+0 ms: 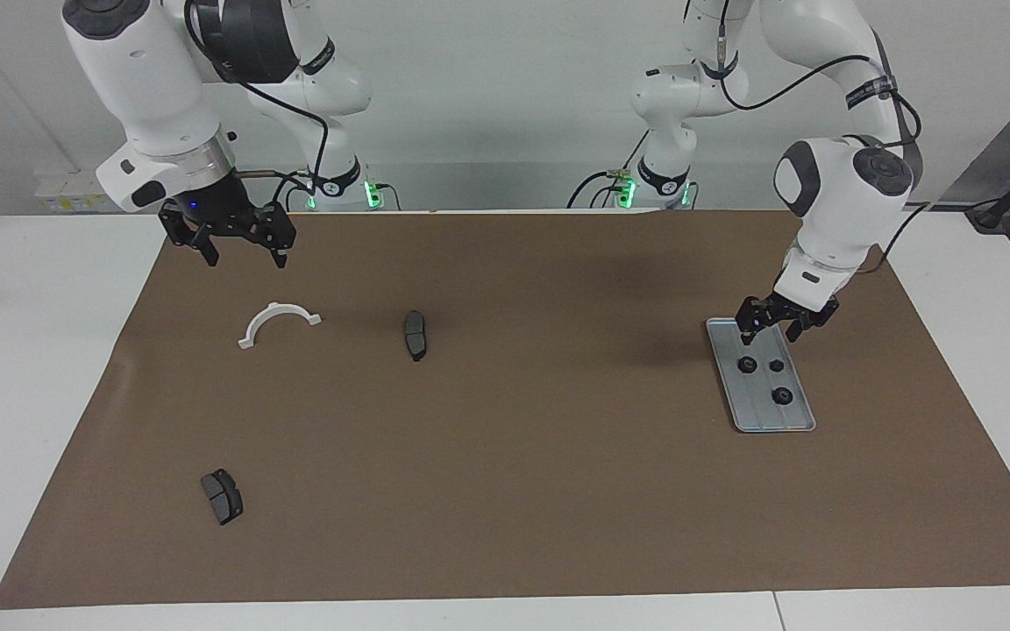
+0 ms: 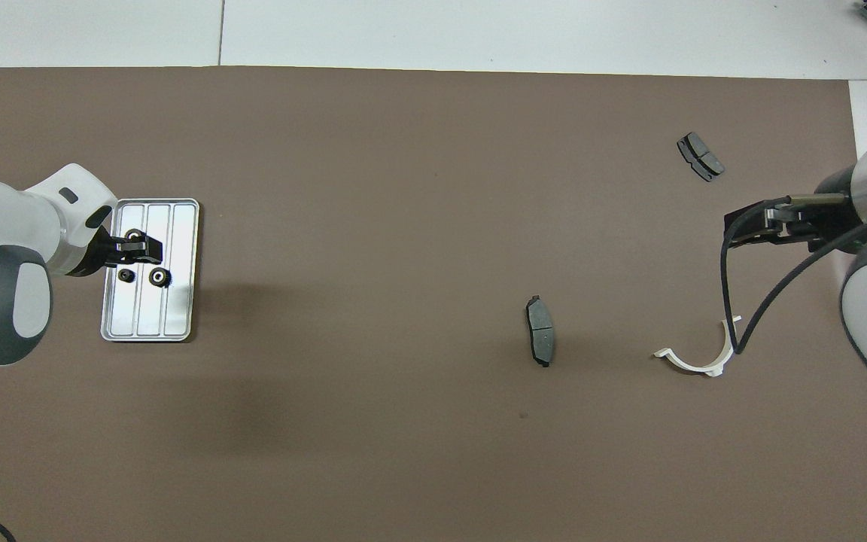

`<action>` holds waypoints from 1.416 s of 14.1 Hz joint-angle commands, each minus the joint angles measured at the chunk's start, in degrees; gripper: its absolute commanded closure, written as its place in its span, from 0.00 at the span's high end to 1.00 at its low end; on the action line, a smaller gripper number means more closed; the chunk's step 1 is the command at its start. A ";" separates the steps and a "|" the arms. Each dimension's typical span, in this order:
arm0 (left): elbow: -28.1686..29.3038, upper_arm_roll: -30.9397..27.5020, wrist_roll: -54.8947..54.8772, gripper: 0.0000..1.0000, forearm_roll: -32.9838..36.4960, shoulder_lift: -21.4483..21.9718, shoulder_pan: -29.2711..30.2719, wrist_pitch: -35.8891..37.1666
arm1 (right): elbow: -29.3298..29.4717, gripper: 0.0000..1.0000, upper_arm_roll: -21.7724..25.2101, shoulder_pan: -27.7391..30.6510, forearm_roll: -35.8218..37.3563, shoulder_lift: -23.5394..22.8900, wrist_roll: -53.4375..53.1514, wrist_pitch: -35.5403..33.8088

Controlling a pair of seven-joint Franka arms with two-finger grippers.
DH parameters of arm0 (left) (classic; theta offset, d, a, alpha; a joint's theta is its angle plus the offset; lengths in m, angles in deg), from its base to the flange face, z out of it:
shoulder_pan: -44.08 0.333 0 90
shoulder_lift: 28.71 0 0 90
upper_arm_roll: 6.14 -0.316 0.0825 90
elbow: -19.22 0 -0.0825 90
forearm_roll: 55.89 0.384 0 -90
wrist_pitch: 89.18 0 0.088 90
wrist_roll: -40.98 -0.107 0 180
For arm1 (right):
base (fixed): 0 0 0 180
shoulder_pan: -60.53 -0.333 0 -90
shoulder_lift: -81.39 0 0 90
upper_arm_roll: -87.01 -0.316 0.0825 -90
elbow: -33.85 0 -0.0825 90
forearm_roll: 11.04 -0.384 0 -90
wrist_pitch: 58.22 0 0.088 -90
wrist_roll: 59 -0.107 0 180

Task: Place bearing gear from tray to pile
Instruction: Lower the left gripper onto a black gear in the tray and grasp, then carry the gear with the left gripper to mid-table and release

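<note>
The small black round bearing gear [image 1: 745, 364] with a pale hub lies flat, bore upward, in the flat ridged silver-grey metal tray [image 1: 790, 421] near the surface's edge at the left arm's end; being round, it has no long axis; judged light, rigid and hard, best pinched across its toothed rim. The tray's long axis runs away from the robots. The left gripper [image 1: 769, 333] hangs over that gear, partly open, whether closing cannot be told. Two more black gears [image 1: 782, 395] lie alongside. The right gripper [image 1: 242, 257], spread, waits above the white plastic half-ring bracket [image 1: 277, 322]; two dark grey brake pads [image 1: 416, 334] lie apart.
</note>
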 commanded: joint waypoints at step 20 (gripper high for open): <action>5.82 0.02 -2.72 0.32 0.01 -5.81 1.35 -10.28 | -1.50 1.00 -0.21 0.28 -0.23 1.31 0.17 1.26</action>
